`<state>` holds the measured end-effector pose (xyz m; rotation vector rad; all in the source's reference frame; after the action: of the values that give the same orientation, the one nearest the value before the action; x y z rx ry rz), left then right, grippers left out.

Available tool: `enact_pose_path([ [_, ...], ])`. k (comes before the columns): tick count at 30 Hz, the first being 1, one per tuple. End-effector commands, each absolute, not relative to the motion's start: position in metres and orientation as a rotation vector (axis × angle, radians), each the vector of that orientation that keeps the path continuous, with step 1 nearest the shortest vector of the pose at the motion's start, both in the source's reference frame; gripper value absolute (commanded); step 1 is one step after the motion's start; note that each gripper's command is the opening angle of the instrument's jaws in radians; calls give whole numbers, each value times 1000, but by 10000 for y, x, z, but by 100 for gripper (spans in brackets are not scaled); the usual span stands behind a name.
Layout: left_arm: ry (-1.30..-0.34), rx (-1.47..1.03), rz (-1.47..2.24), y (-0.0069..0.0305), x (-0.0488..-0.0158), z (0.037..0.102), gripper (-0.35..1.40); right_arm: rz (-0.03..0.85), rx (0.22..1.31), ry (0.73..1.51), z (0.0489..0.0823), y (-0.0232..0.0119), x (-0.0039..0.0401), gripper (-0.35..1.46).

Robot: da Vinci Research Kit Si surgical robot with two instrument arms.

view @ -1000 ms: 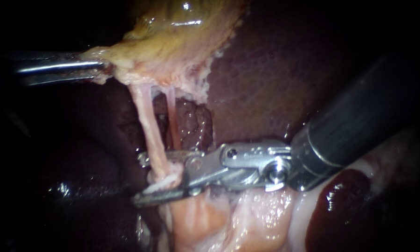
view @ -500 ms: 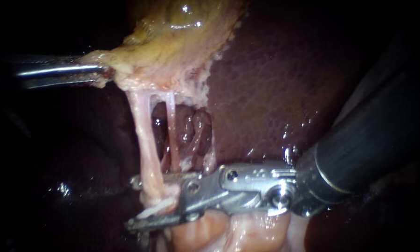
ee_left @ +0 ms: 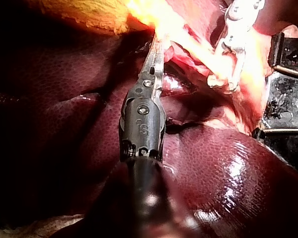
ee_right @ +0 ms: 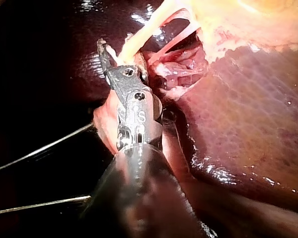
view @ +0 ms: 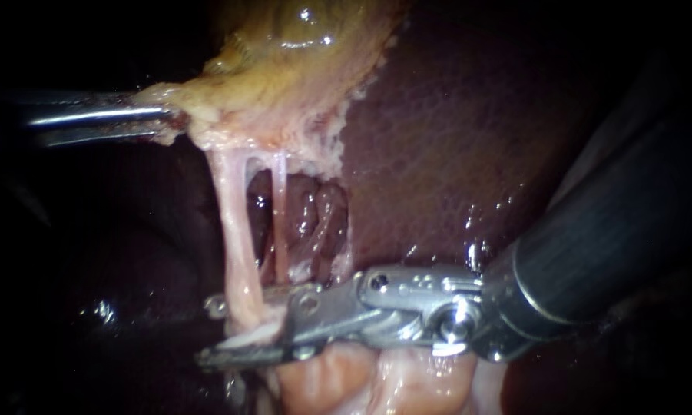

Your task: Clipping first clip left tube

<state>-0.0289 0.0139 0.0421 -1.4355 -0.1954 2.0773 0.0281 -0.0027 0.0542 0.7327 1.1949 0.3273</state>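
Slim steel left instrument point(view: 173, 115) pincer clamps yellow-tan gallbladder point(view: 284, 69), prob. tensioning pale left tube point(view: 238, 230) for silver right instrument point(view: 206, 330), pincer narrow-gapped astride it.

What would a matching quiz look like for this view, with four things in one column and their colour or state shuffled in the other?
Things:
1. left instrument
2. right instrument
3. gallbladder
4. liver

States:
A. dark red and glistening
B. jaws apart, straddling the left tube
C. yellowish, above the tubes
D. jaws shut on the gallbladder's edge

Pairs: 1-D, 2-B, 3-C, 4-A
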Motion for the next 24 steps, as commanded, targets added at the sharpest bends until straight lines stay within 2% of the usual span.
enact_pose_path([
  [1,-196,-1435,2077,139,-289,422,-35,326,732,1195,543,-27,282,13],
  [6,-195,-1435,2077,139,-289,422,-35,340,737,1197,543,-27,282,-4],
  [10,-196,-1435,2077,139,-290,422,-35,341,765,1193,543,-27,281,-34],
  [24,-196,-1435,2077,139,-289,422,-35,311,798,1195,544,-27,279,-35],
])
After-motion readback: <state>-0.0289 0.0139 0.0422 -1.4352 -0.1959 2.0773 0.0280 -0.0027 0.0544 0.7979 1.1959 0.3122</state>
